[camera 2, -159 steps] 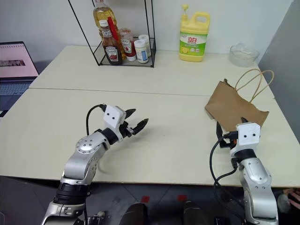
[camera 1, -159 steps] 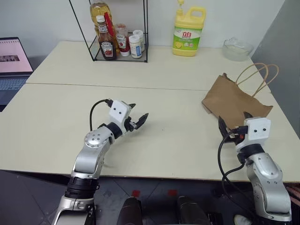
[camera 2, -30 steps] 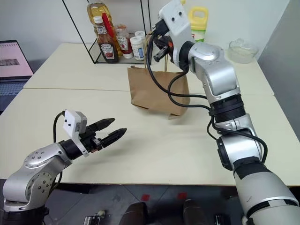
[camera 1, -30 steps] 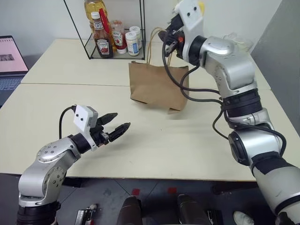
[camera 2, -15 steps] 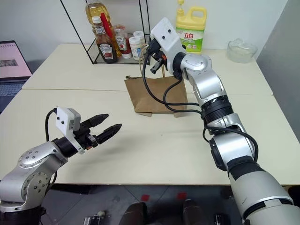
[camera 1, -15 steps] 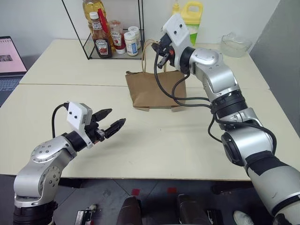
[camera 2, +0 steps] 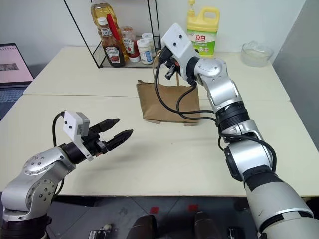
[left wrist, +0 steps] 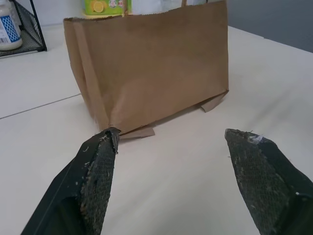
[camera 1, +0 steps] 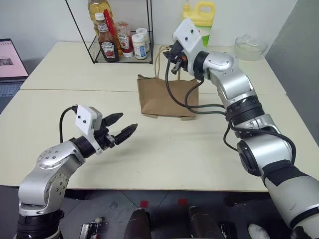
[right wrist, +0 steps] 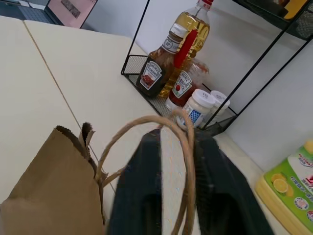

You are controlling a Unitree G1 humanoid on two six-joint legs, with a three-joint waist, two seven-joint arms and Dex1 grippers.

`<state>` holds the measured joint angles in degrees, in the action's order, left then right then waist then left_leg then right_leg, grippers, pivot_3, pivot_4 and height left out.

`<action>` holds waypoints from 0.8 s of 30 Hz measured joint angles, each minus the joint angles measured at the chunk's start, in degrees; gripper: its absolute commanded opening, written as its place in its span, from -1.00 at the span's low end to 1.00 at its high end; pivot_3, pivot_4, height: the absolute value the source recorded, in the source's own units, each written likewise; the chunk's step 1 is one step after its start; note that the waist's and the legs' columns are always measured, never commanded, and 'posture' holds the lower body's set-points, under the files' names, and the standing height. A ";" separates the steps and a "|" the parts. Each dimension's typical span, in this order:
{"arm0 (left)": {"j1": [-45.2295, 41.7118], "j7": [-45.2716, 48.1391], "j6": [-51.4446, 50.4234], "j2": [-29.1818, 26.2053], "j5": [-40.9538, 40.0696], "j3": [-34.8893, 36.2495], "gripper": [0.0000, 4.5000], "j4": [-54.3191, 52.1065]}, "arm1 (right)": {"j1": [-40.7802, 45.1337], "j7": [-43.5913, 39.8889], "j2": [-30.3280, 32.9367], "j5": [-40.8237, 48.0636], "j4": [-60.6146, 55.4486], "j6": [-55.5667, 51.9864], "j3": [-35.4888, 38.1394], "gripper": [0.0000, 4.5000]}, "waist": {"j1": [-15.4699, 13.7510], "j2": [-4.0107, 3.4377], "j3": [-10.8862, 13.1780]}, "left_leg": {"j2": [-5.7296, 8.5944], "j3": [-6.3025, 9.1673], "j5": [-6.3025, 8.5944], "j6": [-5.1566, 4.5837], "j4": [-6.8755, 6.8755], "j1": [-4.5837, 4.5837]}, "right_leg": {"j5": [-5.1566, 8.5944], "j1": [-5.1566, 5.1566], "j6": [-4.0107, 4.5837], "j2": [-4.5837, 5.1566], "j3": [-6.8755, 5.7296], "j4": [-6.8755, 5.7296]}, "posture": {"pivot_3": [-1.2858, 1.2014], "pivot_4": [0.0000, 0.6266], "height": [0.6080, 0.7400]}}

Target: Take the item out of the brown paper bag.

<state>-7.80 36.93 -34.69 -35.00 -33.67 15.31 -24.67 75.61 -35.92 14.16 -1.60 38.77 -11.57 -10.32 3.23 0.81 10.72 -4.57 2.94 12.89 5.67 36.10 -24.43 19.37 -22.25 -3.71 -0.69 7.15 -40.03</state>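
Brown kraft paper catches the eye first: the brown paper bag (camera 1: 167, 95) stands upright on the pale table (camera 1: 199, 149) just above the middle of the frame, its mouth facing up and its creased base spread on the surface. At its top, the right gripper (camera 1: 173, 56) reaches in from the lower right, level with the bag's cord handles (right wrist: 161, 147). From the wrist camera, its two black fingers (right wrist: 142, 196) are parted a little, with a tan cord loop running across and between them; whether they pinch the cord or merely lie against it, I cannot tell. The left gripper (camera 1: 121, 130) hangs over the table in the lower left of the frame, well apart from the bag, its fingers (left wrist: 95, 181) spread wide and holding nothing, pointing toward the bag's front face. The item cannot be seen; the bag's walls hide whatever is inside. Behind the bag, at the top of the frame, a black wire rack (camera 1: 109, 47) holds sauce bottles (camera 1: 102, 42), and a yellow detergent jug (camera 2: 203, 32) stands to its right.
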 measured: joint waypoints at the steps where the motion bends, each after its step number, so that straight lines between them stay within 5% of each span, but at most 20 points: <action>1: -0.32 0.01 0.00 0.01 -0.03 -0.25 0.63 0.07 | -0.48 -0.44 0.63 -0.19 -1.00 -0.04 -0.07 -0.11 | -0.02 0.00 0.00 | 0.00 0.01 0.00 0.00 0.00 0.00 | 0.00 0.01 0.00 0.00 -0.01 0.00 | 0.03 -0.52 1.00; 4: -1.09 0.04 -0.01 0.12 -0.14 -0.96 0.63 0.44 | -2.94 -2.32 2.59 -0.64 -6.00 -1.37 -0.26 0.33 | -0.13 0.01 0.00 | 0.00 0.03 0.00 0.00 0.01 0.00 | 0.00 0.02 0.00 0.00 -0.03 0.00 | 0.03 -0.52 1.00; 12: -10.54 0.68 -0.08 -0.43 0.19 -3.76 0.63 5.86 | -21.06 -11.36 15.77 5.20 -42.02 -24.56 1.81 0.33 | -1.40 0.01 -0.01 | 0.02 0.10 0.02 -0.03 0.04 -0.03 | 0.00 0.06 0.00 0.01 -0.07 0.02 | 0.03 -0.52 1.00; 16: -19.97 2.62 2.01 -1.12 3.30 -6.90 0.28 12.73 | -31.23 -10.20 18.64 13.07 -63.00 -43.43 10.85 0.35 | -1.50 0.03 -0.02 | 0.02 0.18 0.01 -0.04 0.05 -0.03 | 0.00 0.10 0.00 -0.03 -0.13 0.01 | 0.03 -0.52 1.00; 24: -40.91 6.03 15.77 0.03 15.42 -13.84 -0.84 38.52 | -46.87 -2.45 11.88 23.78 -88.57 -64.24 21.48 0.35 | -1.37 0.04 -0.02 | 0.06 0.20 -0.01 -0.05 0.06 -0.02 | 0.00 0.11 0.00 -0.05 -0.13 0.01 | 0.03 -0.52 1.00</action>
<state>-48.71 42.96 -18.92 -34.97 -18.25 1.47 13.85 28.74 -38.37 26.03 22.18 -49.80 -75.82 11.16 1.87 0.85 10.70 -4.51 3.15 12.88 5.62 36.15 -24.45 19.37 -22.14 -3.72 -0.73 7.03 -40.02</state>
